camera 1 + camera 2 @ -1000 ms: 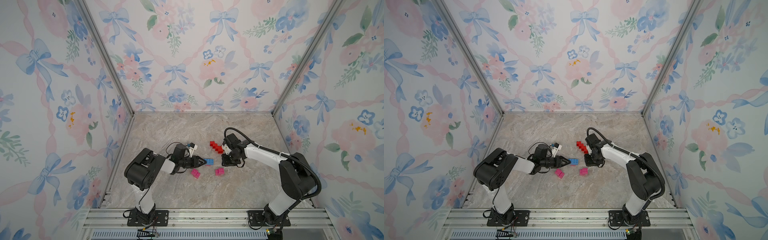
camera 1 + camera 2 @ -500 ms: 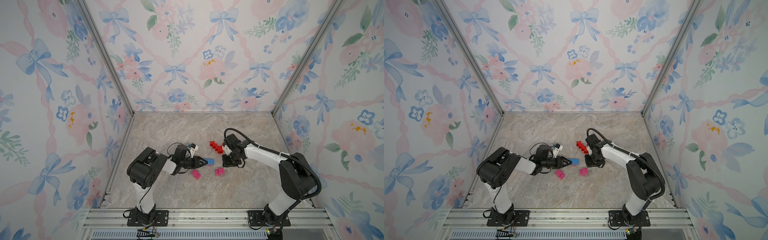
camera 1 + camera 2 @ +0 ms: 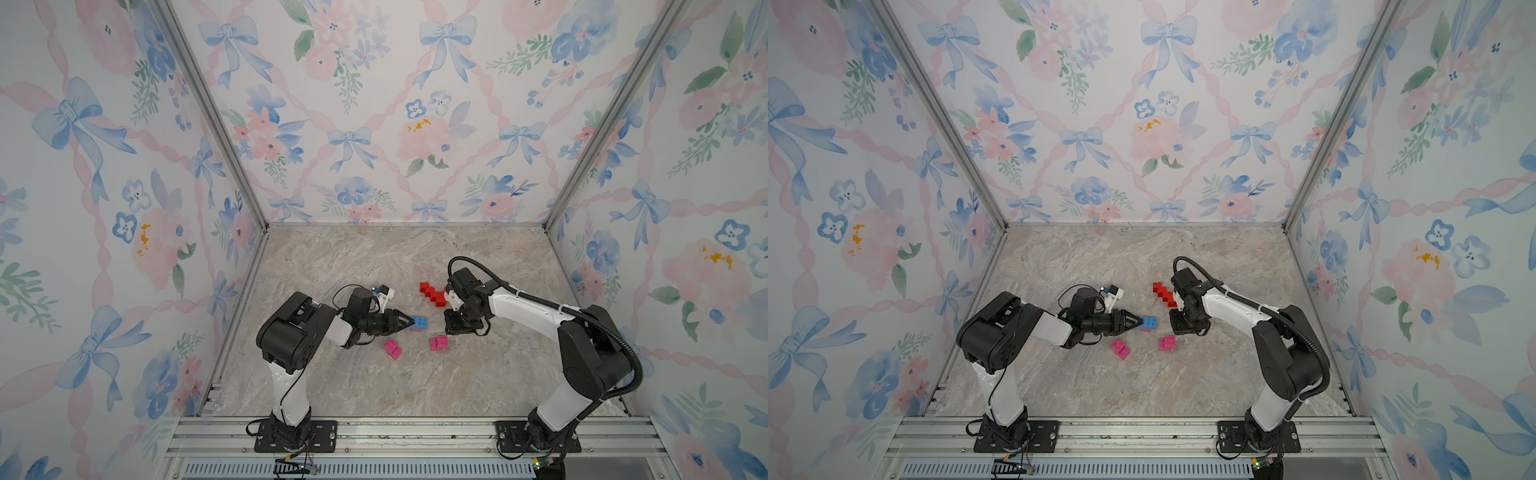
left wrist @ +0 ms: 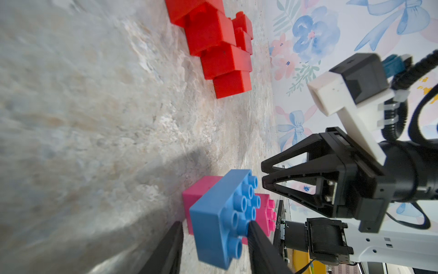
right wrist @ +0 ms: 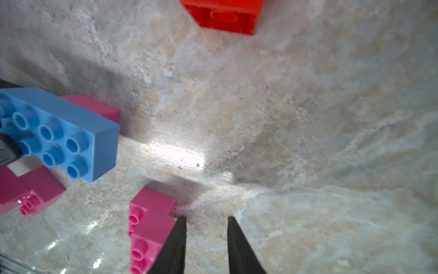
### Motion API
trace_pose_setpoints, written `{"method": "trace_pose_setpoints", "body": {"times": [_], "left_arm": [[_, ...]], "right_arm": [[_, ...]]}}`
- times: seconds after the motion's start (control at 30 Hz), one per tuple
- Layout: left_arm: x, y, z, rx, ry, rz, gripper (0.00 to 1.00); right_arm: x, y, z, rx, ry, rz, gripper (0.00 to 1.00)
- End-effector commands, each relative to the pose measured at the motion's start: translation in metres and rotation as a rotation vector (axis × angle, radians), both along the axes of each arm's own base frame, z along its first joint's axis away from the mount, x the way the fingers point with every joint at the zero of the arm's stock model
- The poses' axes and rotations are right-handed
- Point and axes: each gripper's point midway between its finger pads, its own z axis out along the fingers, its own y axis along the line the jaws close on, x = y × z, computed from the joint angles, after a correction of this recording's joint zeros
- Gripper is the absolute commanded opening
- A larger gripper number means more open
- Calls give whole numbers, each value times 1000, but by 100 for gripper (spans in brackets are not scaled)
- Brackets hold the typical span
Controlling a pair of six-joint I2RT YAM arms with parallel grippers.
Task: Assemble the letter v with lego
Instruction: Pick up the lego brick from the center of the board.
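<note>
A blue lego brick (image 3: 419,323) (image 3: 1148,322) rests on a pink brick (image 4: 199,192) near the floor's middle. My left gripper (image 3: 410,321) (image 4: 214,223) lies low and straddles the blue brick (image 4: 220,218). One finger (image 4: 258,244) touches its studs, while a gap shows at the other finger (image 4: 170,246). A red stair of joined bricks (image 3: 432,293) (image 4: 220,47) lies behind. My right gripper (image 3: 457,327) (image 5: 205,218) points down beside a pink pair (image 3: 439,343) (image 5: 151,227). Its tips stand nearly together with nothing between them.
Another pink pair (image 3: 392,348) (image 3: 1120,348) lies on the marble floor just in front of my left gripper. Flowered walls close the cell on three sides. An aluminium rail (image 3: 415,432) with both arm bases runs along the front.
My left gripper's fingers have spread slightly around the blue brick, and the left arm's upper part has shifted a little. The right arm has hardly moved, but the pink pair in front of my left gripper has shifted slightly right and toward the front.
</note>
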Motion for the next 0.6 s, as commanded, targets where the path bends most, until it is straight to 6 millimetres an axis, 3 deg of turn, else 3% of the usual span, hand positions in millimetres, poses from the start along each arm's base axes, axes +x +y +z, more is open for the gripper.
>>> {"method": "trace_pose_setpoints", "body": {"times": [0.0,0.57], "left_arm": [[3,-3,1,-14,-4,-9,47],[0,-3,-2,-8,3,-4,33]], "right_arm": [[-6,-6,-7,-30,33,14,31],[-9,5,-16,-24,49,55,30]]}}
